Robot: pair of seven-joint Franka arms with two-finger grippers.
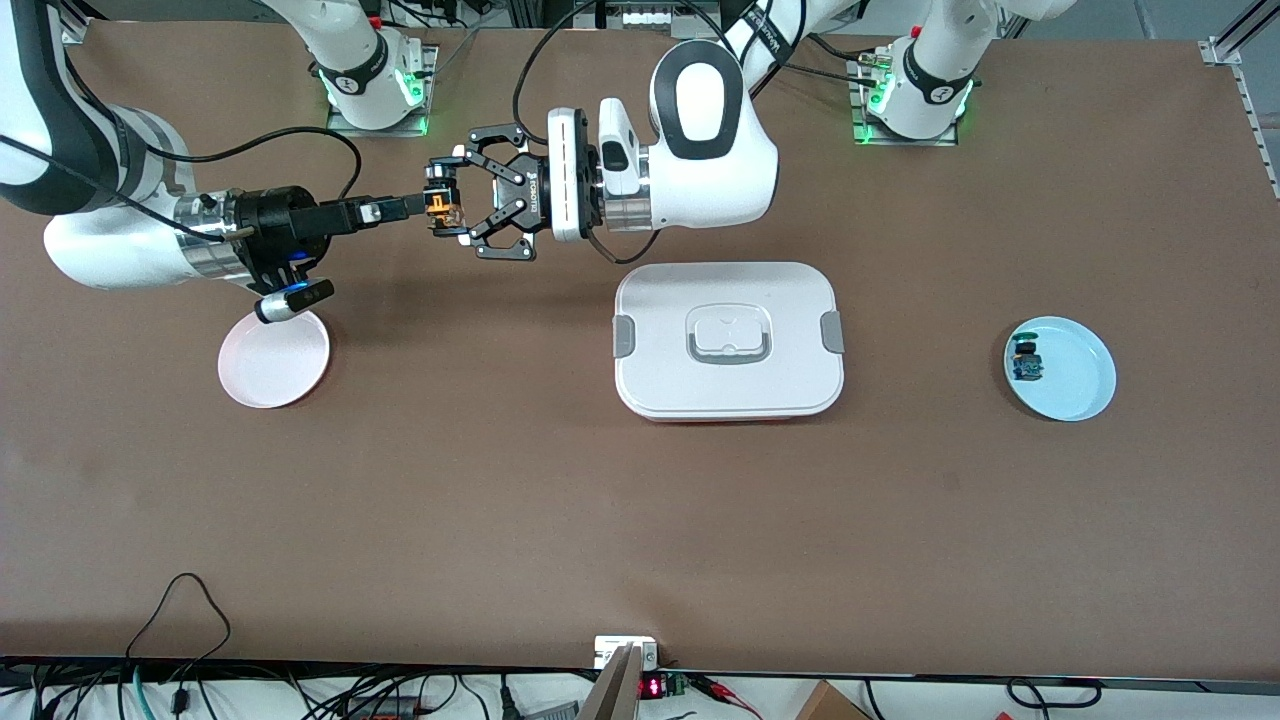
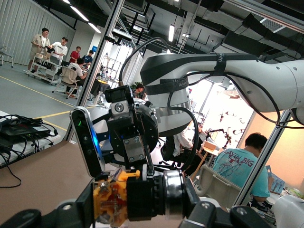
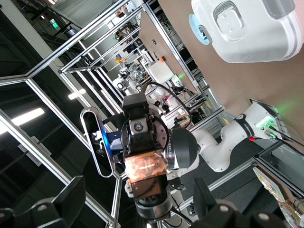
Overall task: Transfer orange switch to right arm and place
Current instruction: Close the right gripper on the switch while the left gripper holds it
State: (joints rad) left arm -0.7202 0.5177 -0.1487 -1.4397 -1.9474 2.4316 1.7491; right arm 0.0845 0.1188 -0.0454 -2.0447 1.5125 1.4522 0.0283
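At upper left of the front view, the left gripper [image 1: 452,205] and right gripper [image 1: 425,206] are met horizontally, the left closed on the orange switch [image 1: 440,206], the right open around it.

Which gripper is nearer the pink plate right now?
Right. The right gripper is in the air near the pink plate, meeting the left gripper, which holds the orange switch toward the white container.

orange switch [image 3: 146,175] against left gripper [image 3: 142,156], white lidded box [image 3: 247,29]

Brown bench [image 1: 640,520]. Orange/black switch [image 1: 441,208]. White container [image 1: 728,340] w/ grey latches. Pink plate [image 1: 273,359]; lt blue plate [image 1: 1070,375] w/ black-blue-green switch [image 1: 1026,362].
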